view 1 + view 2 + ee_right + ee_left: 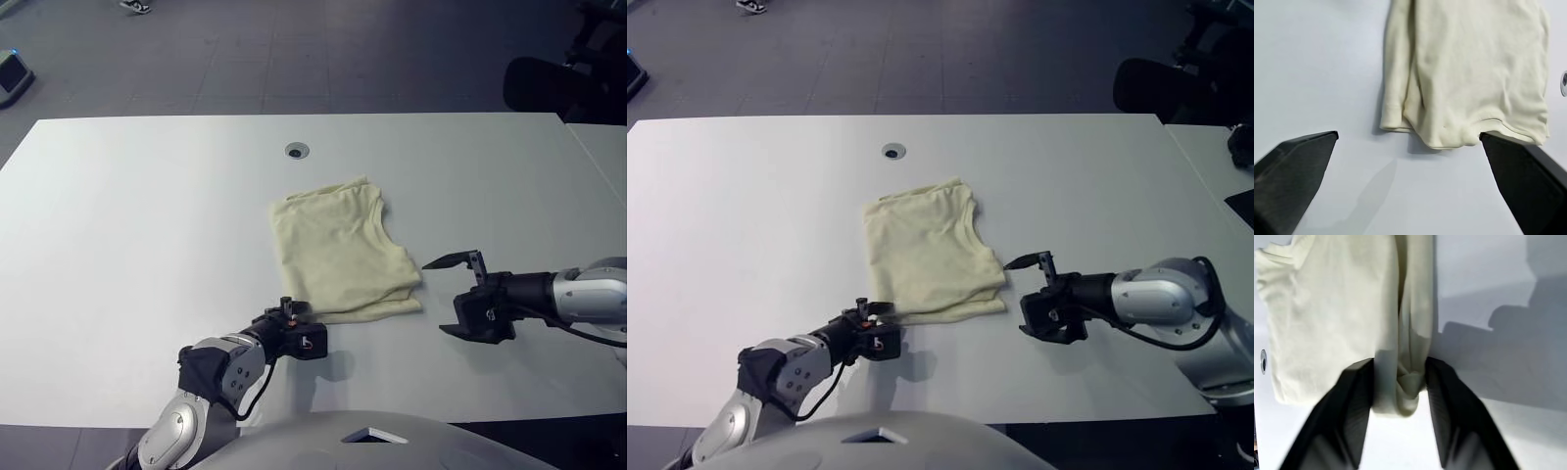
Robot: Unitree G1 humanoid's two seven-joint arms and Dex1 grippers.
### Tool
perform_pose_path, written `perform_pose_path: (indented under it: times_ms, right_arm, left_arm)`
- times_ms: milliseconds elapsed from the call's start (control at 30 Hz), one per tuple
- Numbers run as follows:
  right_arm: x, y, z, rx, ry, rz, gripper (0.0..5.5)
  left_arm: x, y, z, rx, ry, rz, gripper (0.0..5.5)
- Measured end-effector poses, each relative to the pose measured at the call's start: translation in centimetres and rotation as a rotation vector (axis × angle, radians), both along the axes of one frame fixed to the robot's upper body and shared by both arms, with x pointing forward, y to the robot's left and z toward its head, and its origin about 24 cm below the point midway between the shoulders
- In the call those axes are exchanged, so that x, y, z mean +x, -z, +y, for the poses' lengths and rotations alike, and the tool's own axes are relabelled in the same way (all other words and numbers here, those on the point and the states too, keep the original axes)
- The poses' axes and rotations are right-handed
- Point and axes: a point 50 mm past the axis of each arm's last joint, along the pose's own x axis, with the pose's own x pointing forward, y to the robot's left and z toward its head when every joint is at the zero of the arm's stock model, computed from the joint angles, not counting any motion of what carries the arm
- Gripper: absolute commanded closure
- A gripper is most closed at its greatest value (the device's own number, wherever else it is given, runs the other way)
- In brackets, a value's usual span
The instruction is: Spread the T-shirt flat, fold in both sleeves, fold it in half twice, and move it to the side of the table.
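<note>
So the T-shirt (338,250), pale yellow, is sitting roughly in the middle of the white worktop (147,245). It's folded down into a chunky rectangle-ish bundle with a few layers stacked. The far edge is a bit wavy, and the near edge shows a thick rolled fold running along it.

The left tool (294,311) is down at the near-left corner of the shirt, right on the worktop surface. From the left wrist view its two black fingers (1356,396) sit on either side of a bunched-up bit of that near fold. Cloth fills the whole narrow gap between them, so it looks like it's pinching the shirt there.

The right tool (433,298) is off the near-right corner, close by but not touching the fabric, with bare worktop between them. Its fingers (1298,161) are spread really wide, nothing in them, and the shirt's right-hand edge faces the gap.

There's also a small round cable hole (297,151) in the worktop just past the shirt's far edge, and they aren't touching. Grey tiled floor (294,49) lies beyond the far side of the worktop.
</note>
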Motion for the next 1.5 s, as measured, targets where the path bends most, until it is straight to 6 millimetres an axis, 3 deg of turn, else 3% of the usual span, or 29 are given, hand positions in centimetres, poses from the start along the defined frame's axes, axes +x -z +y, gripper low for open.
perform_pose_path:
  times_ms: [167, 367, 767, 1400, 1500]
  right_arm:
    - [-1.4, 1.3, 1.1, 0.02, -0.048, -0.02, 0.1]
    - [-2.6, 3.9, 2.4, 0.053, -0.092, -0.081, 0.1]
    - [-1.9, 5.5, 3.1, 0.077, -0.055, -0.185, 2.08]
    - [-2.2, 6.2, 3.8, 0.051, -0.017, -0.136, 5.32]
    - [-2.1, 6.1, 3.9, 0.05, -0.021, -0.143, 5.5]
  left_arm:
    - [0.1, 0.0, 1.0, 0.027, 0.038, 0.033, 5.2]
    - [0.3, -0.2, 1.6, 0.035, 0.069, 0.061, 5.33]
    - [0.2, -0.4, 2.8, 0.049, 0.126, 0.127, 5.33]
    - [0.1, -0.2, 2.9, 0.052, 0.164, 0.125, 5.33]
    - [0.1, -0.1, 2.9, 0.059, 0.18, 0.121, 5.33]
